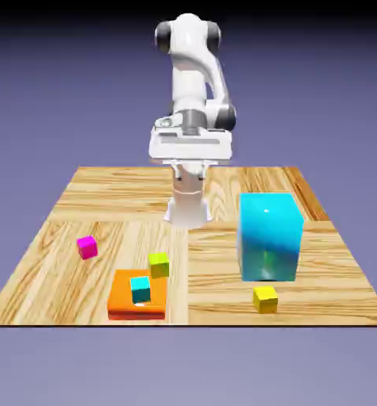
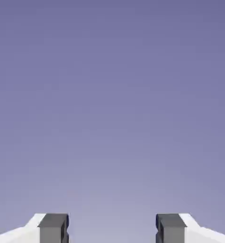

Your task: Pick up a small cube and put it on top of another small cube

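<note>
1. Between the two grey fingertips [image 2: 53, 228] in the hand view: only plain blue-violet backdrop. Fingers spread wide apart, nothing held.
2. Gripper [image 2: 112, 228] looks out over empty backdrop; no table or cube shows ahead of the fingers in the hand view.
3. Exterior view: white arm [image 1: 190, 103] stands near the middle of the wooden table [image 1: 80, 190], hand raised; fingers themselves hard to make out there.
4. Pink cube [image 1: 86, 247]: resting on the table, well apart from the fingers, toward the exterior view's left, touching nothing.
5. Lime-green cube [image 1: 159, 264]: on top of the far corner of an orange slab [image 1: 124, 300].
6. Small teal cube [image 1: 140, 289]: sitting on top of the orange slab.
7. Big cyan block [image 1: 269, 236]: upright at the exterior view's right; yellow cube [image 1: 264, 299] near its front, apart from it.
</note>
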